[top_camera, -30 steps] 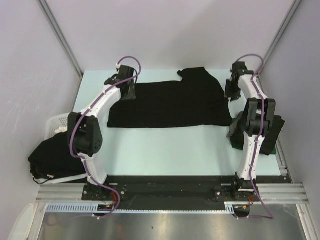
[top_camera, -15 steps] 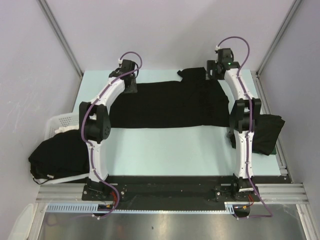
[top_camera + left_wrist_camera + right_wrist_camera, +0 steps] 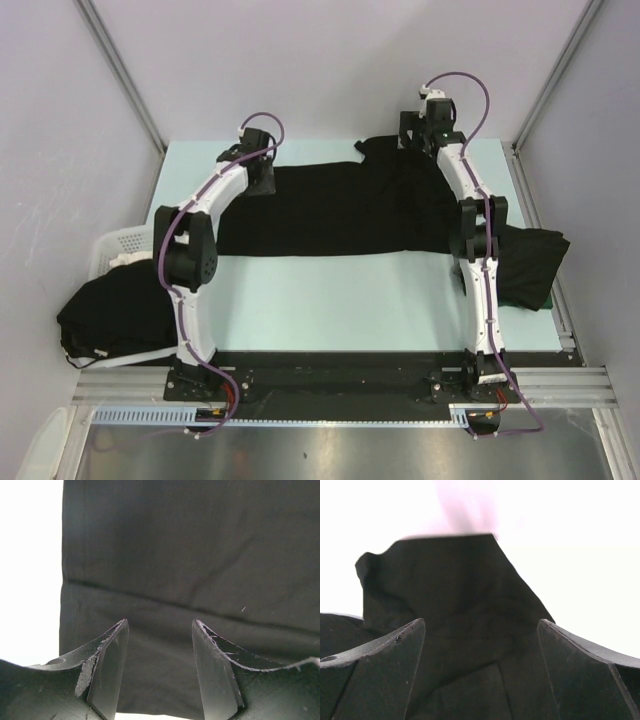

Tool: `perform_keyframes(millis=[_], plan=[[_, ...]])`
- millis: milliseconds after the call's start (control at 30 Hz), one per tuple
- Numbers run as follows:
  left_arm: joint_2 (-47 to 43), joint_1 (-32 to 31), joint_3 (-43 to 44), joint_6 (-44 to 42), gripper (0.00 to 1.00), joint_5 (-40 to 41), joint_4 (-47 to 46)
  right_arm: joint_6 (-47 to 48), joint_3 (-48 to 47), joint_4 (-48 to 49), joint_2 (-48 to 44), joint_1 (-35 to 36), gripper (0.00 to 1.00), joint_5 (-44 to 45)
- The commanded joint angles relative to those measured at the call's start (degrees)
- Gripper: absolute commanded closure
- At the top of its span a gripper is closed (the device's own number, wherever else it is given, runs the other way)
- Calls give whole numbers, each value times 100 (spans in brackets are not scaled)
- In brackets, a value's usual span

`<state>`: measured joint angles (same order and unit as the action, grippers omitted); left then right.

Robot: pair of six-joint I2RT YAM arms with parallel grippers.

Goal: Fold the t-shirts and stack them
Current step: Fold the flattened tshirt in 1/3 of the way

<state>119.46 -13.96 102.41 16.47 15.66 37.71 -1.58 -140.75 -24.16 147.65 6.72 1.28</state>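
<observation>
Pale green table (image 3: pixel 330 300): plain black t-shirt (image 3: pixel 340 210) spread flat.

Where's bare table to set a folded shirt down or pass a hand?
Best: the near strip of table, between the spread t-shirt and the arm bases. Smaller: the far-left corner, beside the left gripper. Crowded: the far half under that shirt, the shirt pile at the right edge, the white basket at the left.

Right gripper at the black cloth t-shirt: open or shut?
Open: the right gripper gapes wide over the black cloth t-shirt, gripping nothing.
</observation>
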Motion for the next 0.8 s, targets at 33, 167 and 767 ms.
perform_keyframes(millis=[33,167,767], plan=[[-345,51,-178,-74,41,7,-238,-122,-119,772,61,-144,0,-505],[-37,60,427,14,41,-115,-72,-386,-198,1299,255,-259,0,-839],[-55,51,517,67,41,-398,165,-967,230,1730,160,-329,0,-1147]])
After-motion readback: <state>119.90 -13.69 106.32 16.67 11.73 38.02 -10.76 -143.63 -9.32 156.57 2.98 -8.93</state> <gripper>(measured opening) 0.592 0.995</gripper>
